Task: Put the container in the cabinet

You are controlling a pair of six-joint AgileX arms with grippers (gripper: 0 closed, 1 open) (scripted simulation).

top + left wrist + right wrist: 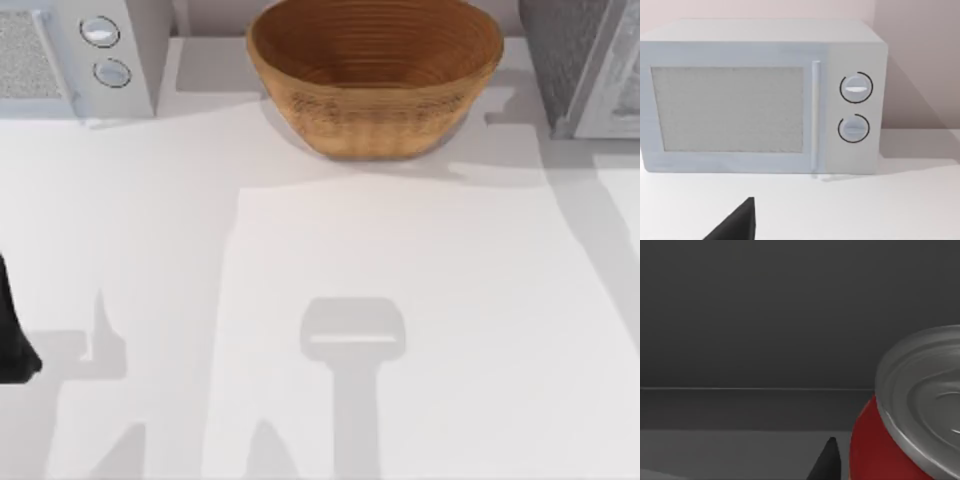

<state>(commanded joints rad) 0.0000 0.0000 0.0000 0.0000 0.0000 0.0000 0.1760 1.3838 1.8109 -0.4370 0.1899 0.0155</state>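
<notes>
Top view: one woven bowl (373,75) on worktop (400,300); one cabinet (585,60) right of it, one microwave (80,55) left; one container (905,430) beside the right tool's finger (826,462); grip cannot be told.

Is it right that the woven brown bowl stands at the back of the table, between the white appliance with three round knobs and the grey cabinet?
Not quite: the white appliance has two round knobs, not three, as the left wrist view shows. The rest holds: the bowl stands at the back of the table, between it and the cabinet.
</notes>
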